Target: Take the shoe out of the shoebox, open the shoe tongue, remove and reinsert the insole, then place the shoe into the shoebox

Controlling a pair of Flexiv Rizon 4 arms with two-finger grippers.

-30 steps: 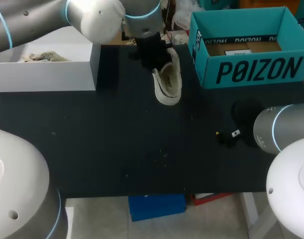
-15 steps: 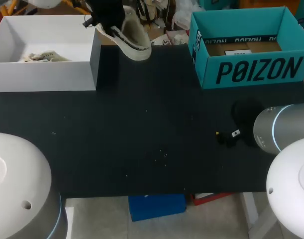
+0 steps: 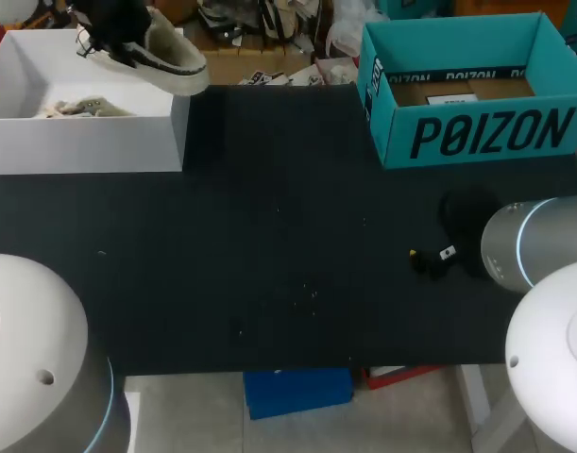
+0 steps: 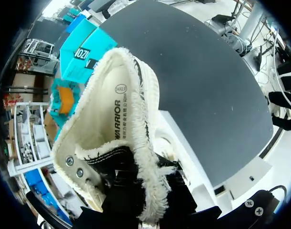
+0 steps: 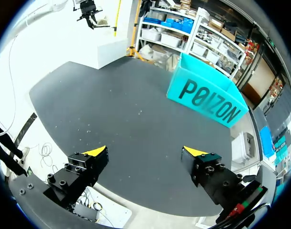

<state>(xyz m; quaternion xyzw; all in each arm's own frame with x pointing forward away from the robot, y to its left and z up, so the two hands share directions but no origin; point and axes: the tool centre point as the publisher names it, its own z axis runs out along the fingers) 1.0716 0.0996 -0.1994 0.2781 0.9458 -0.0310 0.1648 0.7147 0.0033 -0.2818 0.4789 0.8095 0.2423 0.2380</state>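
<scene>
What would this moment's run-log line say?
left gripper: shut on shoe, above right end of white shoebox | right gripper: open, empty, above table | shoe: not yet in shoebox

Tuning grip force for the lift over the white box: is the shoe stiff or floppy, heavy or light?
The shoe looks fairly stiff lengthwise: held at one end, it juts out without drooping. Its thin, frayed canvas upper probably squashes easily and suggests low weight.
</scene>
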